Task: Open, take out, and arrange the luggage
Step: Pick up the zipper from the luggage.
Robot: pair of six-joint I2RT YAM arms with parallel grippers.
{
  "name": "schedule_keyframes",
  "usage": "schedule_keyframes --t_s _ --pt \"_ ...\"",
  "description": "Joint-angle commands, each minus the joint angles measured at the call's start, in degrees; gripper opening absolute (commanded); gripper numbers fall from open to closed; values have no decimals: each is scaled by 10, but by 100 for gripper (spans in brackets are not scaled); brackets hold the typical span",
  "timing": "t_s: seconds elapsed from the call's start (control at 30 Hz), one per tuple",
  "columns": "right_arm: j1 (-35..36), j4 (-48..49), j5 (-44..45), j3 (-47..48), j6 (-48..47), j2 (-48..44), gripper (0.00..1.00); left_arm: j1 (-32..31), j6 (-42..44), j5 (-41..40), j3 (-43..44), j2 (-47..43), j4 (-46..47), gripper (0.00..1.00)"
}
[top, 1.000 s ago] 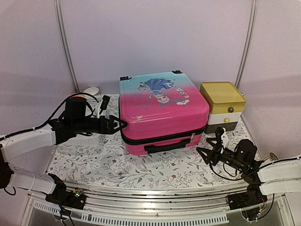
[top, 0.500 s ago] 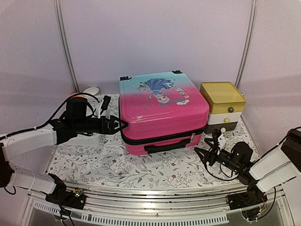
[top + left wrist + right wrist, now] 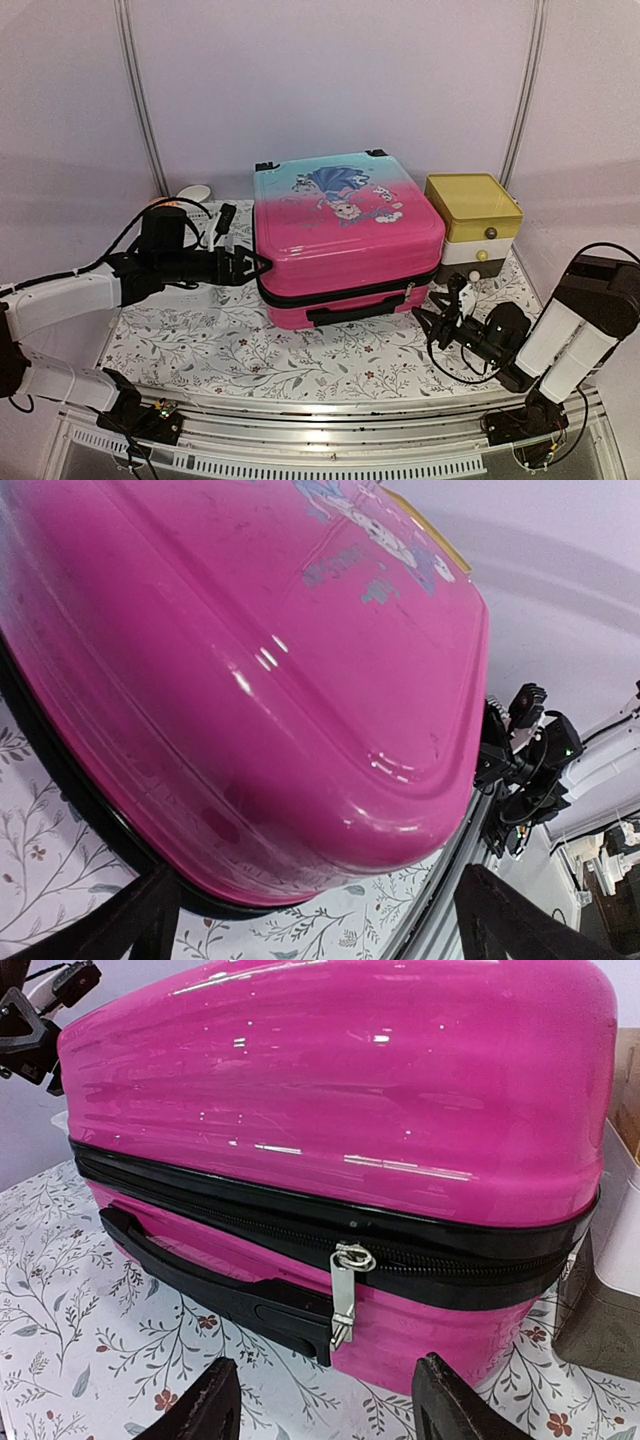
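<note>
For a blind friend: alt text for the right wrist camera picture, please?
A shiny pink suitcase lies zipped shut on a floral cloth, its silver zipper pull hanging beside a black handle. Two dark claw fingertips show below.

- Pink-to-turquoise hard-shell suitcase [image 3: 250,680] — cropped at the left wrist view's top and left edges.
- Small white rounded object [image 3: 194,191] at the counter's [image 3: 180,340] back-left corner — too small to identify.

Top external: high, on the near side of the luggage [image 3: 345,235], looking down, far. Left wrist: close against its left side. Right wrist: close, low, at its near-right corner. All share it.
</note>
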Motion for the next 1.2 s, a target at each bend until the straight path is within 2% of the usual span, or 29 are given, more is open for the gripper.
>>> schedule_keyframes --t_s 0.0,0.33,0.6,0.87,1.03,1.17 --pt "6 71 12 23 -2 32 60 6 8 1 -6 7 7 98" --pt "28 112 77 55 -2 92 58 5 8 -1 -6 7 6 98" --pt "46 111 129 72 -2 117 57 5 15 -4 -7 10 5 98" --pt "48 91 162 96 3 134 52 5 17 -4 -7 14 5 98" --pt "48 95 177 113 5 150 41 5 19 -5 -7 13 4 98" --pt "48 96 179 123 3 152 28 6 19 -6 -6 12 2 98"
